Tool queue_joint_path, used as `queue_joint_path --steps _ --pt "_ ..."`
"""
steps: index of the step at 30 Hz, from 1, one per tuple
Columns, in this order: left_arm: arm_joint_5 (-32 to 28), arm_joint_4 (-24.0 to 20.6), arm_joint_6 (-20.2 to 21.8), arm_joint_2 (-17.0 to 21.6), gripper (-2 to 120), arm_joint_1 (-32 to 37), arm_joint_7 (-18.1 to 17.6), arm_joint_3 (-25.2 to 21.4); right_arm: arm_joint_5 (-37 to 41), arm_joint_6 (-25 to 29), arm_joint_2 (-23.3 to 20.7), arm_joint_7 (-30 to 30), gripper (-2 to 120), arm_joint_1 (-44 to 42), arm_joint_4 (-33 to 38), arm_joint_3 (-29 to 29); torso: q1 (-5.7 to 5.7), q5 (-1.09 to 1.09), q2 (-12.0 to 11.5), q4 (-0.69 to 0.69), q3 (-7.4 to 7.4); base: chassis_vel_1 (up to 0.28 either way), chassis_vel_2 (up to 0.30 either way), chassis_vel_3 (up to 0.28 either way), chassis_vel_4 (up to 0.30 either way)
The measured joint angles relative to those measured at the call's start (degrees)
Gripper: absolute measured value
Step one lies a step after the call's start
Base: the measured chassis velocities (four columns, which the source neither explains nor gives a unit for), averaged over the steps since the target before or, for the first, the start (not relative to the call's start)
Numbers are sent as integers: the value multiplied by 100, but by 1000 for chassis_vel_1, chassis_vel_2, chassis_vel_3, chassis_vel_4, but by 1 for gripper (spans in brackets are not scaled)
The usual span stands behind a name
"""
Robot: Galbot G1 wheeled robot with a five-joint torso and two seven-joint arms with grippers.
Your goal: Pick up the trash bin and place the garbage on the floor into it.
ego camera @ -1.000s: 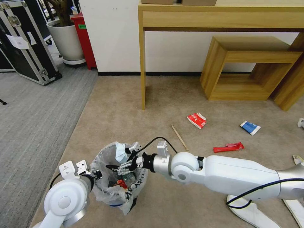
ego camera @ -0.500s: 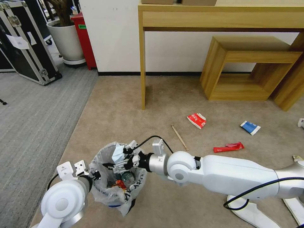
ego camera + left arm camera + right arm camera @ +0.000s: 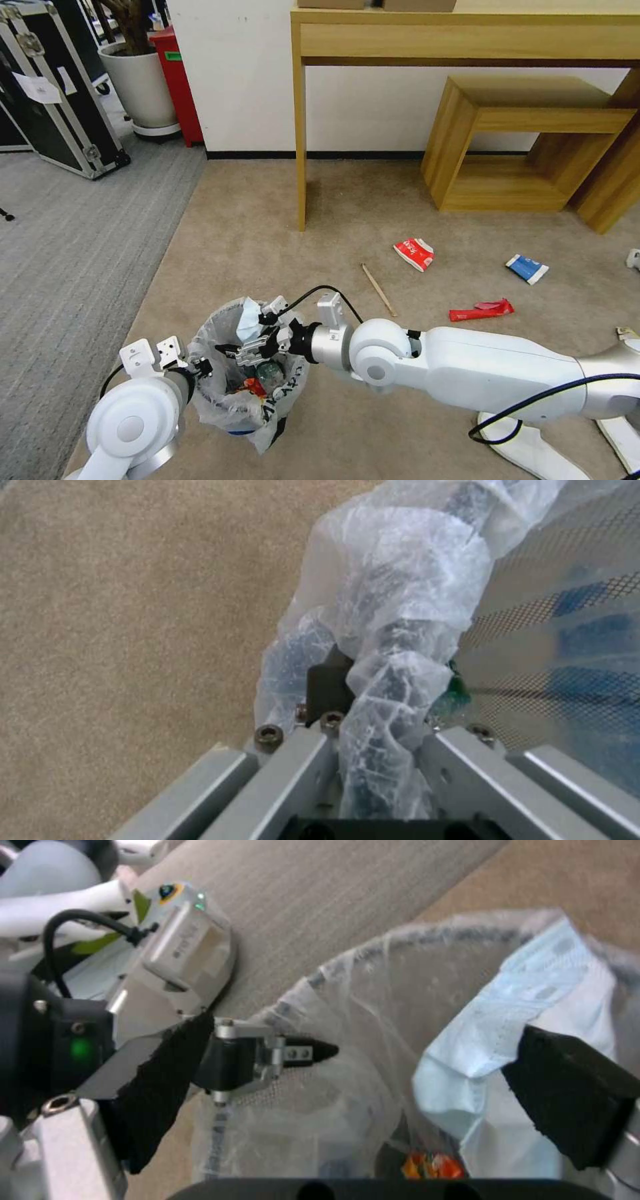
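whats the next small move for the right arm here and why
Probably push the light blue mask down into the bin with the right end effector. Its fingers are open over the bin mouth, the mask clings to one of them, and the left end effector grips the bin's edge. A red wrapper waits on the carpet.

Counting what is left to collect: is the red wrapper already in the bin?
No, the red wrapper lies on the beige carpet, off to the right of the bin and apart from it.

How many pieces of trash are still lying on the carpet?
4 clearly: a wooden stick, a red-white carton, a red wrapper and a blue-white packet. White bits at the head view's right edge may be more.
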Motion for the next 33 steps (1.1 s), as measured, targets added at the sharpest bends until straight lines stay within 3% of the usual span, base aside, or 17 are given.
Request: queue_joint_path --steps 3,9,11,14,15,16,19,23,33 --pt "17 14 0 -28 0 -15 0 28 -281 355 -30 -450 100 -2 -129 -48 0 0 0 -1 0 0 0 0 0" --pt "19 14 0 -19 0 -16 0 27 -114 310 -82 -407 100 -72 -30 -1 0 0 0 -1 0 0 0 0 0" --pt "19 5 0 -5 0 -5 1 17 -776 616 -117 -791 100 -106 -211 -97 0 0 0 0 0 0 0 0 0" --pt "19 4 0 -4 0 -2 1 16 -902 643 -133 -939 100 -106 -249 -102 0 0 0 0 0 0 0 0 0" --pt "19 -14 0 -1 0 12 0 11 -562 26 -151 -489 100 -112 -51 14 0 0 0 -1 1 0 0 0 0" --pt "27 -15 0 -8 0 23 2 6 412 -804 -37 731 100 -171 311 287 0 0 0 0 -1 0 0 0 0" --pt "75 -14 1 -35 0 45 1 19 166 -708 -46 403 100 -185 143 287 0 0 0 1 -1 0 0 0 0" --pt "82 -11 2 -44 0 30 5 28 303 -771 -55 610 100 -211 200 320 0 0 0 -1 -1 0 0 0 0" --pt "86 17 11 -56 0 5 14 46 -246 -194 -85 235 100 -338 26 696 0 0 0 0 0 0 0 0 0"
